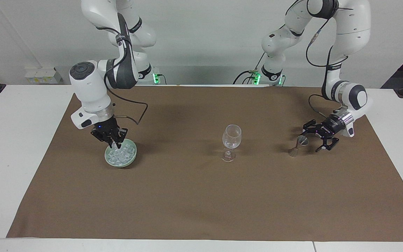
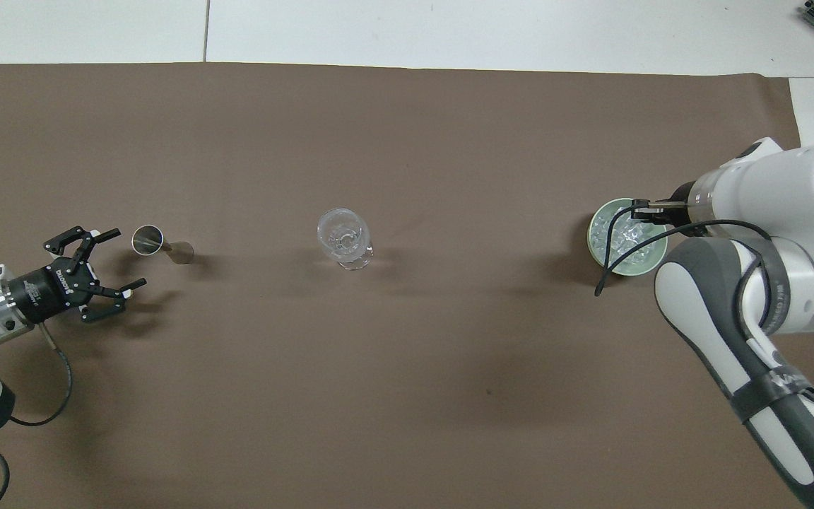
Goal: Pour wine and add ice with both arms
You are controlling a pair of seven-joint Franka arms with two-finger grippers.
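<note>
The ice lies in a heap in the pale green bowl. In the facing view, the bowl sits well apart from the wine glass, toward the right arm's end of the table. The right gripper hangs just over the ice, pointing down. Its fingertips are a little apart. It may have a cube pinched between them, but that cannot be told. It is likely there because the ice has to go from the bowl to the glass.

The wine glass stands upright in the middle of the brown mat, so both arms can reach it. It looks clear, and no ice shows inside it.

Toward the left arm's end from the glass stands a small metal measuring cup. The left gripper is just beside it, with its fingers spread wide and nothing in them. The cup stands on its own.

In the overhead view, the ice fills the bowl, and the right gripper covers the bowl's edge. The glass is between the bowl and the measuring cup, all about level with one another. The left gripper shows clear mat between its open fingers and the cup.
</note>
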